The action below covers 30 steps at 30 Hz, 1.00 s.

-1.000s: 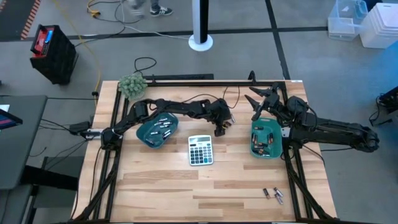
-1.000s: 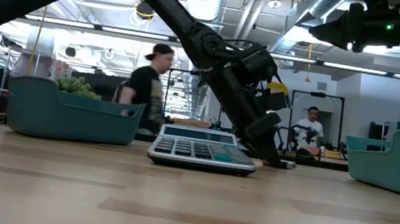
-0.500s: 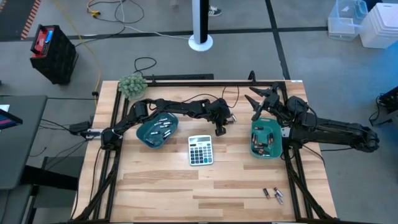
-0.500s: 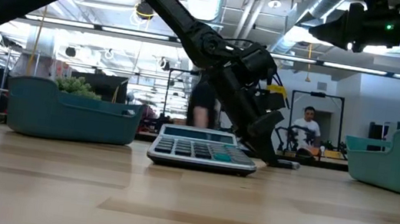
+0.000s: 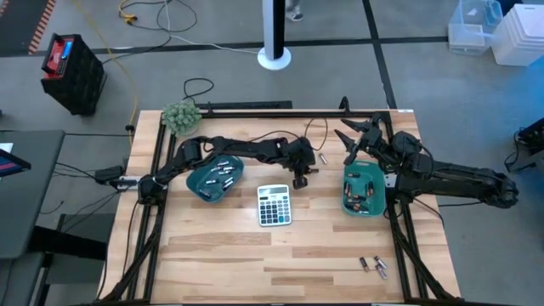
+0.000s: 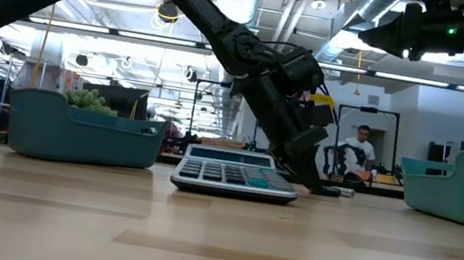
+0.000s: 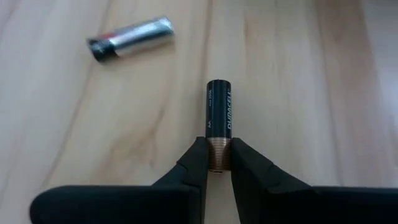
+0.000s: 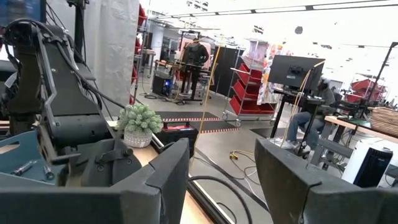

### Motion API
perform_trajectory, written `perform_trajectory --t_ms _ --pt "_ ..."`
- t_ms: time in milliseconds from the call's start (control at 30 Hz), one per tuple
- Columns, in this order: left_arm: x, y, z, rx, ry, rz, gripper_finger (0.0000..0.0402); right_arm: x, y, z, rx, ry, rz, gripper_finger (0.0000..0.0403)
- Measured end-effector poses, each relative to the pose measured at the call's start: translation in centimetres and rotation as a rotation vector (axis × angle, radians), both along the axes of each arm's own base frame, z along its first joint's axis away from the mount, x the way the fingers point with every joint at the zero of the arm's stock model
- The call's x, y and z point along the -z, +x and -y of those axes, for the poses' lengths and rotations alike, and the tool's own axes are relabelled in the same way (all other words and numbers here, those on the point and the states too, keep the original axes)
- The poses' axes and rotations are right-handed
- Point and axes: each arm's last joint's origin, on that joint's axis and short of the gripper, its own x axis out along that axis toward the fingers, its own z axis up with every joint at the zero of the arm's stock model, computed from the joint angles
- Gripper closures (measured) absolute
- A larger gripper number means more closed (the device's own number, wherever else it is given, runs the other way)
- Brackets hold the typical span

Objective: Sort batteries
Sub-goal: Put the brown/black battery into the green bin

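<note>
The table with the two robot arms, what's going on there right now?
The robot is sorting batteries. The left end effector has closed on a black and copper battery lying on the wooden table, just beyond the calculator; a silver battery lies loose nearby. The right end effector waits open above the table's far edge, by the right teal tray. Both teal trays already hold batteries, and a few more lie near the front right corner.

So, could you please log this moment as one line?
left gripper: shut on battery | second battery: loose on table | right gripper: open, raised above right tray
</note>
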Motion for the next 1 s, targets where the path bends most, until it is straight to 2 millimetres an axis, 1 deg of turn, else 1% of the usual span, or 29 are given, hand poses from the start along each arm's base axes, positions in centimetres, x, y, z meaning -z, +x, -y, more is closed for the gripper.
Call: perform_trajectory --t_ms 133,233,367,500,567,700,867,1000 --pt "-1.4 -0.2 0.5 0.029 0.017 0.015 0.0362 0.0 0.0 0.0 0.000 0.000 0.000 0.0205" --pt "-3.3 -0.1 0.9 0.059 0.051 0.069 0.0362 0.0 0.0 0.0 0.001 -0.004 -0.003 0.0205" --pt "-5.0 0.4 1.7 0.126 0.057 0.187 0.0362 -0.3 -0.3 -0.2 -0.001 -0.027 0.007 0.0205" --pt "-6.5 1.4 2.8 0.223 0.047 0.363 0.0362 -1.1 -1.2 -0.8 -0.015 -0.058 0.063 0.0205" --pt "-6.6 1.9 3.1 0.251 0.045 0.429 0.0362 -1.7 -2.0 -1.2 -0.029 -0.076 0.115 0.0205" --pt "-5.3 2.9 3.5 0.259 0.031 0.512 0.0362 -2.8 -3.6 -2.2 -0.059 -0.113 0.226 0.0205" --pt "-4.6 4.6 3.4 0.253 -0.045 0.546 0.0362 -3.8 -5.4 -3.3 -0.115 -0.143 0.346 0.0205" --pt "-4.0 6.3 3.6 0.250 -0.071 0.569 0.0362 -4.0 -6.0 -3.8 -0.161 -0.147 0.385 0.0205"
